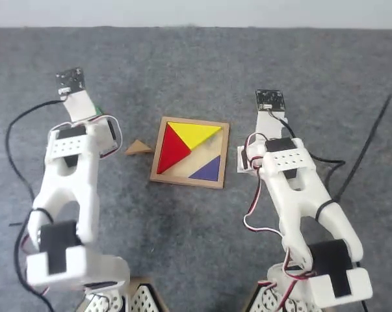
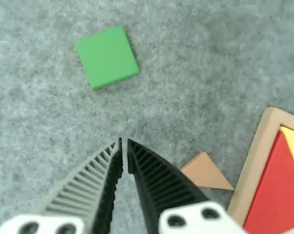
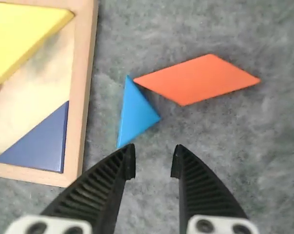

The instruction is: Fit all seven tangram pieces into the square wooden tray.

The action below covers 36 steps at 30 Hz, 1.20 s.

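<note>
The square wooden tray (image 1: 225, 156) is located at the centre of the grey mat, between the two arms. Three pieces are seated in it: a red triangle (image 1: 171, 151), a yellow triangle (image 1: 194, 134) and a dark blue triangle (image 1: 209, 170). Bare wood is exposed between the yellow and dark blue pieces.

A tan triangle (image 1: 138, 148) is positioned on the mat just beside the tray's rim, on the left arm's side. A green square (image 2: 107, 57) is placed on the mat ahead of the left gripper (image 2: 125, 144), whose jaws are closed to a narrow slit with nothing held.

The right gripper (image 3: 153, 158) is held above the mat with its jaws parted and empty. Just ahead of it, a light blue triangle (image 3: 135, 114) is located beside the tray's outer rim, with an orange parallelogram (image 3: 198, 79) just beside its tip; contact between them cannot be determined.
</note>
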Available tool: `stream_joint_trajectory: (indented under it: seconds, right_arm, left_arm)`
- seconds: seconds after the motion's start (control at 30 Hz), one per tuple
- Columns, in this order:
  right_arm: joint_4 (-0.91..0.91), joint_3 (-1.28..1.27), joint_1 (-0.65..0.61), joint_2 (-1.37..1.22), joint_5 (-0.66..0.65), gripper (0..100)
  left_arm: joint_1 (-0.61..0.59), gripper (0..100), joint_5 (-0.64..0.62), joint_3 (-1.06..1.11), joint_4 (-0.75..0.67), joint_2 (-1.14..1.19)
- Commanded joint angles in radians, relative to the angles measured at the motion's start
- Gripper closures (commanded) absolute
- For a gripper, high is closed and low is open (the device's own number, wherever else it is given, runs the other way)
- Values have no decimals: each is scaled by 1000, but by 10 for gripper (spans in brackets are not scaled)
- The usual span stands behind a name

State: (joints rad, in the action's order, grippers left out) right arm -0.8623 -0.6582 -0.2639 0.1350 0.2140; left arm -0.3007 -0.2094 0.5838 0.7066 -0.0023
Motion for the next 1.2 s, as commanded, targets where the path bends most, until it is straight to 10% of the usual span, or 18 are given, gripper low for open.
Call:
stream_joint_trajectory:
  seconds: [0.0, 0.33, 0.87, 1.17]
  right_arm:
    - [18, 12, -19, 47, 23, 802]
    - [39, 91, -15, 41, -46, 812]
    - [-220, 615, 108, -435, -1264, 814]
    - [-300, 605, 127, -440, -1560, 815]
  left_arm:
    - [11, 979, 14, 61, -80, -140]
    - [28, 978, 15, 110, -109, -189]
    - [28, 978, 15, 111, -109, -189]
    - [29, 978, 17, 110, -110, -189]
